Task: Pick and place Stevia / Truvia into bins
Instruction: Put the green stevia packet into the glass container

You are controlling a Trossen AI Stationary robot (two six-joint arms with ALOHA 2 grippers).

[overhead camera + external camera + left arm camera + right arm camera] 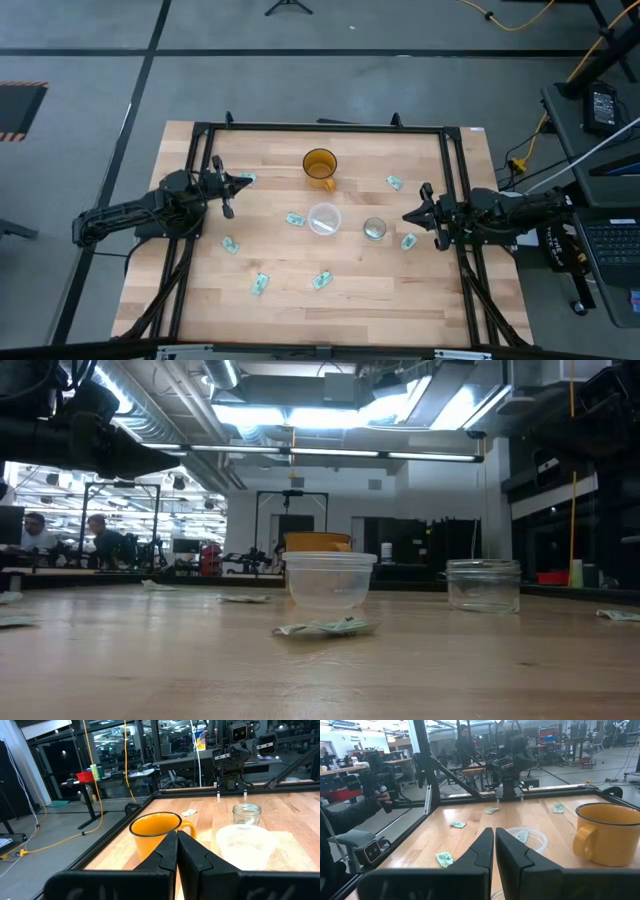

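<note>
left pincer point(246, 181): fingers pressed together, nothing between them; sits at the left-centre of the high view, over the left edge of the table, tip pointing right. Its closed fingertips point(176, 851) show in the left wrist view.
right pincer point(405, 216): right-centre of the high view, tip pointing left; fingers nearly together with a thin gap, nothing held. Fingertips point(494, 851) seen in the right wrist view.
pale green-and-white paper sweetener packets: all loose on the light wooden table point(300, 290). One point(247, 178) just beside the left pincer tip; one point(408, 241) below the right pincer tip; one point(394, 182) upper right of centre; one point(295, 219) just left of the clear cup; one point(231, 244) lower left; two along the bottom, point(261, 284) and point(322, 281).
clear round plastic cup point(324, 218): frame centre, upright; contents cannot tell.
small round glass jar point(374, 229): just right of the clear cup, apart from it, upright.
amber-orange handled mug point(320, 167): above the clear cup, near the table's top edge.
low view: one packet point(326, 627) lies in front of the clear cup; jar to the right.
background: people in the room beyond the table, far left.
</note>
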